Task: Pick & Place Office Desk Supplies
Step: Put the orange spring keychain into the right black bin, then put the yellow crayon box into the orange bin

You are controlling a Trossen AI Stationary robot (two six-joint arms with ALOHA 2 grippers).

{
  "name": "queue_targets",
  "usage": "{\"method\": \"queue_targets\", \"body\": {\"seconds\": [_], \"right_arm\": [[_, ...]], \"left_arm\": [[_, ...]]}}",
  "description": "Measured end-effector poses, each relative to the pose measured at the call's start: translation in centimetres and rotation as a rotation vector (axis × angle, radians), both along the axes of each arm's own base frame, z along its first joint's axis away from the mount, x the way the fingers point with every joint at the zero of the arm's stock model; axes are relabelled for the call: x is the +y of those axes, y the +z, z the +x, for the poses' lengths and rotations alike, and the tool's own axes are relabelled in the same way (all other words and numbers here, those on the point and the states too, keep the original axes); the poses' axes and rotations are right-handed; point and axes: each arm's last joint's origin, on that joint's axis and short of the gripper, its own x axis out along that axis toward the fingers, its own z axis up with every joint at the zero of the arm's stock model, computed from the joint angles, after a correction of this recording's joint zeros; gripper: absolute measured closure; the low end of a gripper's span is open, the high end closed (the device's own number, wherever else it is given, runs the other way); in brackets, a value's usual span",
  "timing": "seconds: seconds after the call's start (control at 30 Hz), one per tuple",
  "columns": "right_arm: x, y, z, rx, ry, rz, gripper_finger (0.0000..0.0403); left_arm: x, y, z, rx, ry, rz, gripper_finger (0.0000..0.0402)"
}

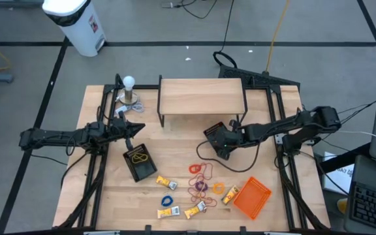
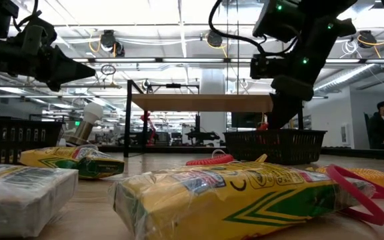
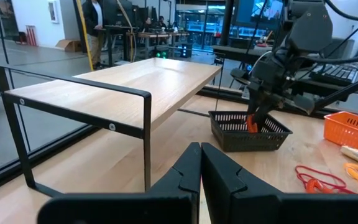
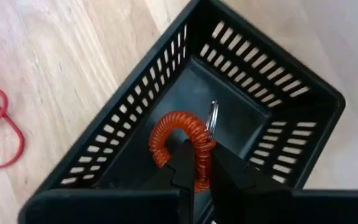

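**Right arm lowers a coiled orange band into a black mesh tray**

Nearest the table's front edge lie the loose supplies: yellow-and-white packets [image 1: 167, 183], one almost filling the low view [image 2: 245, 193], and thin rubber-band loops [image 1: 201, 171] in red, purple, orange and blue. An orange rectangular tray [image 1: 252, 197] sits just beside them, to the right.

Farther back, toward the left, a black mesh tray [image 1: 140, 162] holds yellow loops. Above and behind it hangs the left gripper [image 1: 133, 128], jaws pressed together on nothing, waiting.

At the same depth on the right, the right gripper [image 4: 194, 163] is down inside a second black mesh tray [image 4: 253, 74]. Its jaws are pinched on a coiled orange band [image 4: 166, 134] with a small metal ring at one end; the coil hangs just over the tray floor.

Behind both stands a low wooden shelf [image 1: 201, 96] on black legs.

The coil looks very light, soft and springy. It will likely flop or bounce on release. Pinching across a strand, as here, seems the sound hold. The packets look light and glossy, possibly slippery; grip across the narrow width.
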Motion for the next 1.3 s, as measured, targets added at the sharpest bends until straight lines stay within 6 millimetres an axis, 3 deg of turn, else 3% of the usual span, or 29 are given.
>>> {"method": "queue_targets", "body": {"seconds": [0.33,0.87,1.07,1.3], "right_arm": [[0.0,-0.2,0.1,0.003,0.006,-0.001,0.0376],[0.0,0.2,0.1,-0.017,0.003,0.002,0.0273],[0.0,1.9,-0.4,-0.098,0.002,0.006,0.0262],[-0.1,5.5,-1.8,-0.263,0.009,0.01,0.0273]], "left_arm": [[0.0,0.0,0.0,0.001,0.0,0.0,0.0392],[0.0,0.0,0.0,0.002,0.0,0.002,0.0392],[0.0,0.0,0.0,-0.002,0.0,-0.011,0.0392],[0.0,0.0,0.0,0.005,-0.001,0.008,0.0392]]}}
